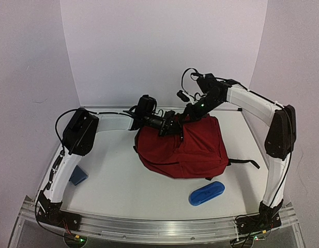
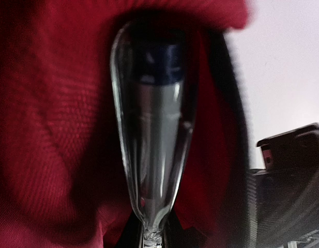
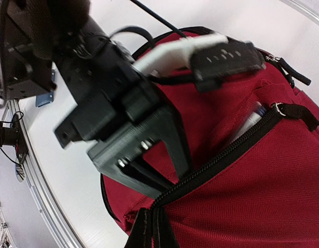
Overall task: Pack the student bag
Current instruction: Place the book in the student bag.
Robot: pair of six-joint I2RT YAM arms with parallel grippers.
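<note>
Aluminium rail (image 1: 159,225) edges the white desk (image 1: 118,191) nearest the lens; pale walls (image 1: 164,46) enclose the desk on three sides. Left: small blue block (image 1: 78,175) beside the left arm. Centre, toward the back: student bag (image 1: 195,152), lying on the desk with its zip open. Left hand (image 2: 151,235) grips a clear tube (image 2: 154,129) inside the opening; right hand (image 3: 151,227) is closed on the zip edge. Right front: blue case (image 1: 207,193), apart from the bag.

1 red backpack (image 1: 185,150); 1 blue oblong case (image 1: 206,194); 1 small blue block (image 1: 78,176); 1 clear container (image 2: 154,129); 2 arms (image 1: 79,132) (image 1: 280,132)
</note>
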